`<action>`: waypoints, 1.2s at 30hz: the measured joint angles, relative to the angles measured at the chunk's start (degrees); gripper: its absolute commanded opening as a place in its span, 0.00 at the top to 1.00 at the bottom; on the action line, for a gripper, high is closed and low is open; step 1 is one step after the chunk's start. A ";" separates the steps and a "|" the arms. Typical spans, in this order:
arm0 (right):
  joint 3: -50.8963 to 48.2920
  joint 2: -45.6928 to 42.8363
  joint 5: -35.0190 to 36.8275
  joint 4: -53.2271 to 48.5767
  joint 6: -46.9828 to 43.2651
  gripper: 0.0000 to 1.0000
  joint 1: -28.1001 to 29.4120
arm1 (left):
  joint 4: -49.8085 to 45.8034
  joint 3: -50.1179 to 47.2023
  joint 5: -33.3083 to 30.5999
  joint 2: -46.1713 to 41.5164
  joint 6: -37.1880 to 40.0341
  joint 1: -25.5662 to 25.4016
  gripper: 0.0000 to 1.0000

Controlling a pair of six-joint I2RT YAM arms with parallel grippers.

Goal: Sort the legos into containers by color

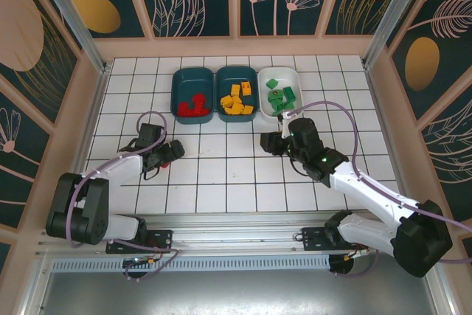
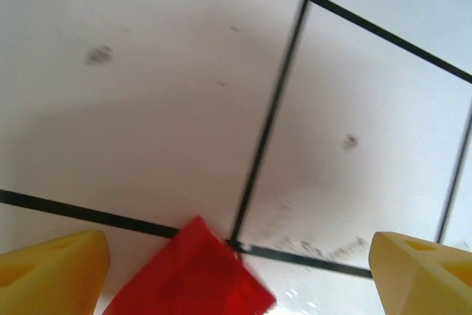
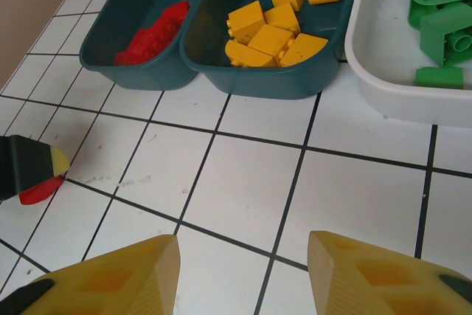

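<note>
Three trays of colour-sorted bricks, one loose red brick (image 2: 193, 274) lying outside
Red bricks (image 1: 192, 105) are sitting in the left teal tray (image 1: 175, 92), yellow bricks (image 1: 237, 101) in the middle teal tray (image 1: 228, 77), green bricks (image 1: 280, 97) in the white tray (image 1: 290, 76); the loose red brick is lying on the tiles, well apart

Worktop (image 2: 147, 94) gleams: smooth white tile, faintly scuffed and smudged. Red brick (image 2: 192, 274) is shiny, hard plastic. Right claw's pads (image 3: 369, 271) are yellow, matt, moulded plastic. Teal trays (image 3: 140, 75) are smooth plastic with a soft sheen; white tray (image 3: 391, 94) looks glossier.
</note>
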 measured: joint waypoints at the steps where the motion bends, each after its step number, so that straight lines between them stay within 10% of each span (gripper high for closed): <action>1: 0.00 0.11 0.00 0.00 0.00 0.50 0.00 | -0.02 0.00 0.33 -0.31 -0.39 -0.87 0.09; 17: 0.00 0.37 0.00 -0.02 0.00 0.50 0.00 | -2.23 2.19 0.90 -0.70 -3.32 -7.08 0.09; 30: 0.00 1.46 -0.04 0.04 0.00 0.51 -0.04 | -5.99 6.38 -8.48 7.54 -1.38 -9.35 0.65; 36: 0.00 1.55 -0.04 0.02 -0.02 0.51 -0.04 | -7.39 8.76 -9.03 7.69 -1.01 -9.84 0.74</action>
